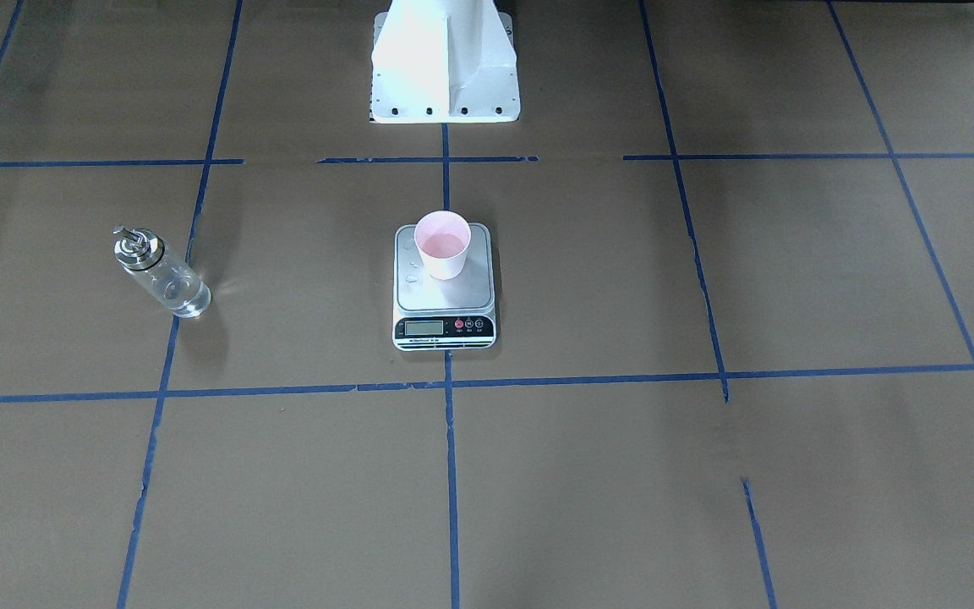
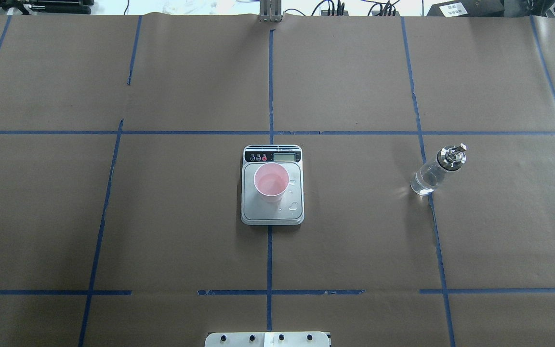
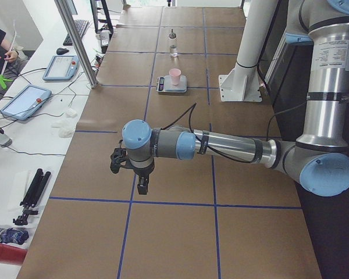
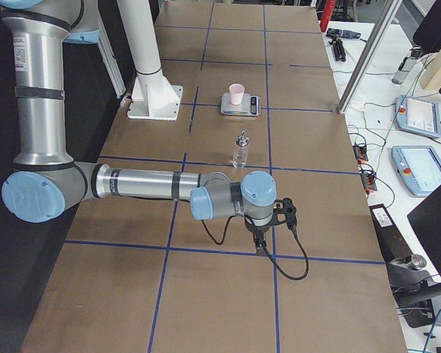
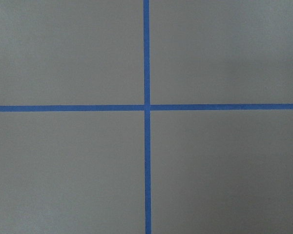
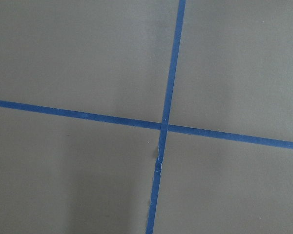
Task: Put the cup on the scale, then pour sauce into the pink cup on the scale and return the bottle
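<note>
Left end effector [image 3: 141,187] and right end effector [image 4: 259,247] hang over the bench [image 2: 162,217] near its two ends; both are wide open. The cup [image 2: 271,182] stands on the scale [image 2: 272,215] at the bench middle. The bottle [image 2: 434,171] stands upright toward the right end, well apart. Its glass looks smooth and fragile, so I would grip the body under the metal cap.

Left arm [image 3: 232,146] and right arm [image 4: 140,182]: silver tubes, light-blue joint caps, black cable [image 4: 306,266] looping off the forearm. Left gripper [image 3: 142,186], right gripper [image 4: 259,245] black. White base [image 1: 445,76], dark screws.
</note>
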